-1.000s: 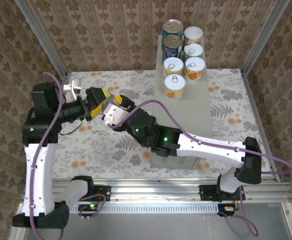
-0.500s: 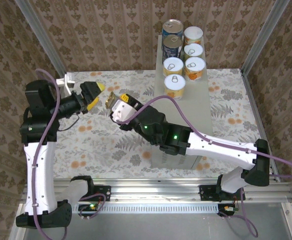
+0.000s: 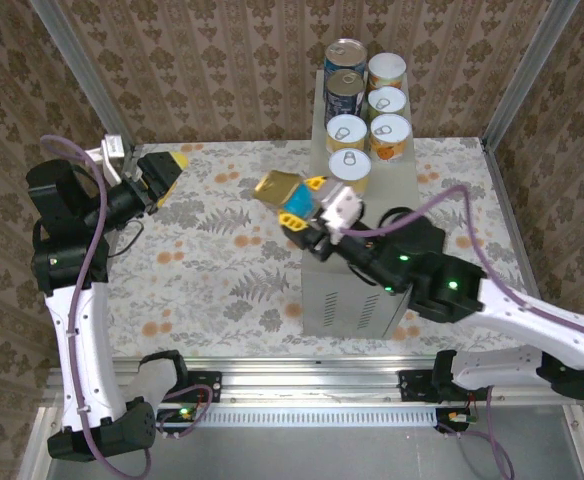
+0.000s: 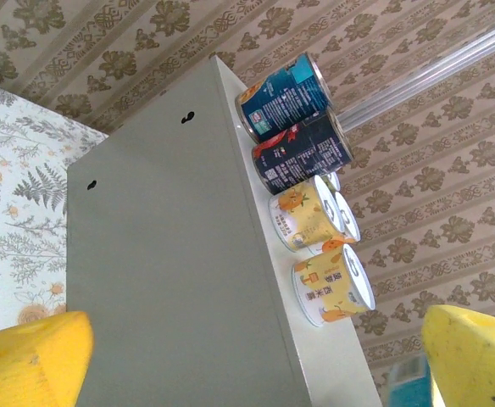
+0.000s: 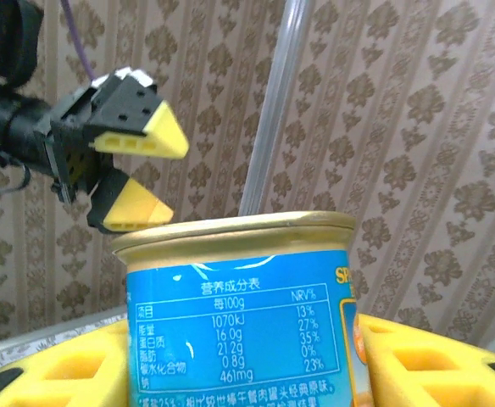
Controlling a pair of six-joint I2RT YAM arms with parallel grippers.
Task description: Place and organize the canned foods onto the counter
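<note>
Near counter [image 3: 352, 295], right claw [image 3: 297, 203] has carried oblong tin [image 3: 275, 187]; left claw [image 3: 167, 172] retreated.

Seven cans [image 3: 389, 135] crowd the counter [image 3: 397, 190] at top centre; its lower stretch lies beneath the right arm [image 3: 442, 285]; the floral floor [image 3: 222, 280] at centre-left lies open

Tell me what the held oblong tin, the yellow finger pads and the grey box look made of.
The oblong yellow-and-blue tin: likely metal, with a glossy printed label and a gold rolled rim. The yellow finger pads gripping it: probably matte foam or soft rubber, with moulded hollows. The pale grey box: apparently painted sheet metal, satin, with crisp folded edges.
</note>
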